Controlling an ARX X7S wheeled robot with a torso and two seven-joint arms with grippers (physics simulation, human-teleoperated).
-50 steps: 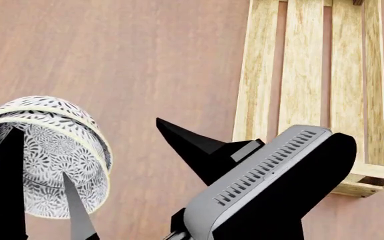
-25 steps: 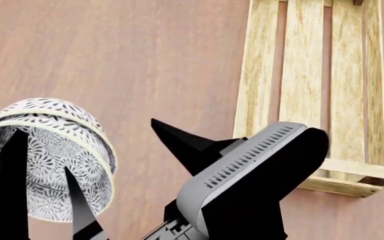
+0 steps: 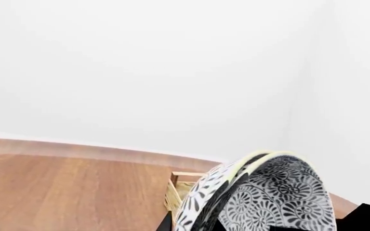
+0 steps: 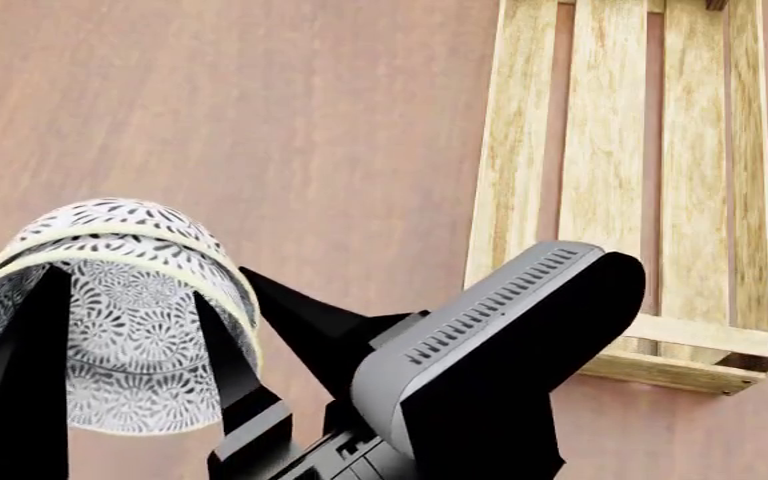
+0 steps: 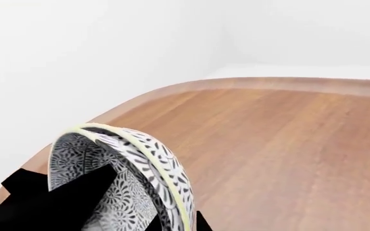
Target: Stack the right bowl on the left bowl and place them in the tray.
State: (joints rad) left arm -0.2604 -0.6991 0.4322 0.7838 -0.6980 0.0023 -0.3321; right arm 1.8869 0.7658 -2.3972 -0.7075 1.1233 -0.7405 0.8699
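I've swung the stacked bowls (image 4: 115, 310), pinched in my left gripper (image 4: 131, 340), nearer the tray (image 4: 515, 150); right gripper's (image 4: 311, 320) jaw state I can't tell

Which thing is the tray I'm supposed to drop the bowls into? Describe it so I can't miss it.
On the brown wooden table, look to the far right side in the head view. The tray is the long light-wood crate with low sides and gaps between its floor planks. It is rectangular and plain, unlike the round black-and-white patterned stacked bowls.
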